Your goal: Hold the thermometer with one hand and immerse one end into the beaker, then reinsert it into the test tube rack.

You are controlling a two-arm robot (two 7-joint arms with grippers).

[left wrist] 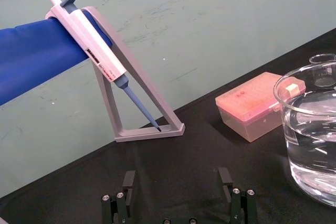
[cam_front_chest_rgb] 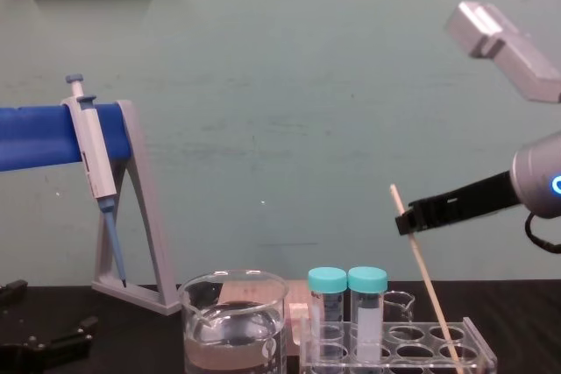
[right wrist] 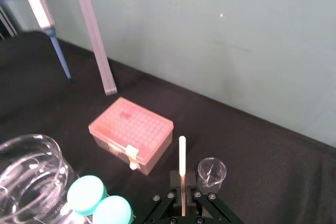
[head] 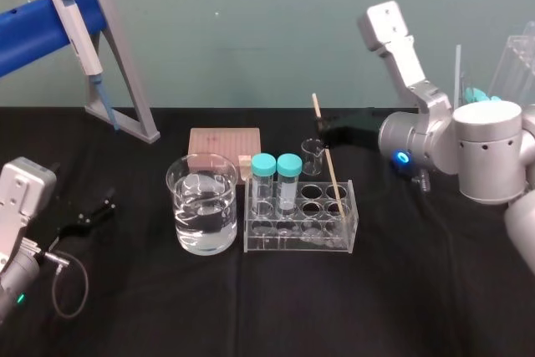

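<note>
Right gripper (head: pixel 323 129) is clamped on the near-upright thermometer (head: pixel 333 175), centre frame; beaker (head: pixel 203 206) is seen leftward; left gripper (left wrist: pixel 177 178) is parked agape, lower left.

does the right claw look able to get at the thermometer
Likely yes: the right claw is closed on the thermometer near its top end, clear of the capped tubes. Left claw parked.

The light over my bench is soft, even and fairly bright. It falls flat on the green wall (cam_front_chest_rgb: pixel 263 85), and shadows there are faint. The black cloth (head: pixel 418 290) soaks up most of the light, so shadows on it hardly show. The beaker (head: pixel 185 206) carries small white glints along its rim and waterline. The thermometer (right wrist: pixel 182 153) stands out pale against the dark. The blue ring (head: pixel 403 157) on my right arm glows by itself.
</note>
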